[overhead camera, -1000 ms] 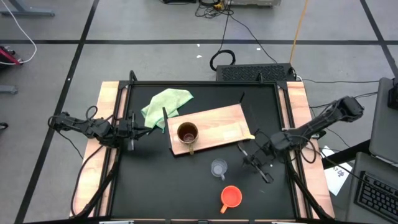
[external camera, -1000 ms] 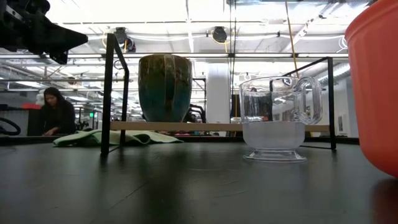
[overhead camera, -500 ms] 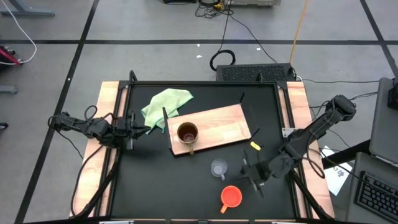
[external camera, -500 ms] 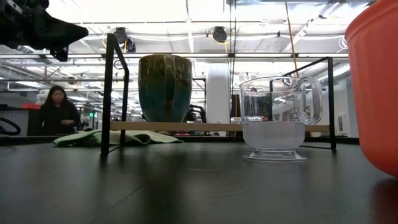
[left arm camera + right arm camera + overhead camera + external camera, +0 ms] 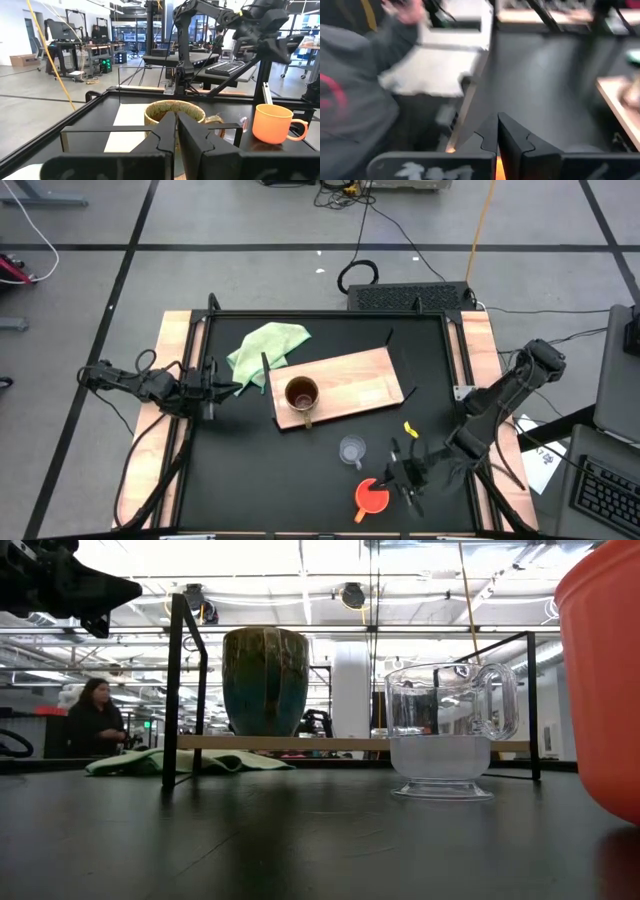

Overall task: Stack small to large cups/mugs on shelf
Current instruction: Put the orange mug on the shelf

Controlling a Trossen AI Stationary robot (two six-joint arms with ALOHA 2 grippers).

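Brown mug [image 5: 301,393]: I see it upright on the shelf [image 5: 365,382], at the end nearest my left pincer and well away from my right one; as the largest it makes sense as the base of the stack. Its handle points toward the table's front edge.
Orange cup [image 5: 371,497]: on the black table [image 5: 250,480] near the front edge, touching or almost touching my right pincer [image 5: 405,472]. I judge it the next piece to go, being the middle size.
Clear glass cup [image 5: 351,450]: stands between the orange cup and the shelf, just beside my right pincer's line of approach. Smallest, so I would leave it for last.
Right pincer: low over the table at the orange cup's right side; in its wrist view the fingers [image 5: 512,142] meet with no gap, so it is closed and holds nothing. I will have to spread it before taking the cup.
Left pincer [image 5: 232,389]: waits at the table's left side, aimed across at the brown mug; fingers [image 5: 192,142] pressed together, empty.
Green cloth [image 5: 264,346]: lies crumpled beyond the shelf, near my left pincer, out of the working path.
Risk: I judge the glass cup close enough to be clipped while lifting the orange one toward the mug.
Person [image 5: 92,720]: seated far behind the table, no concern.
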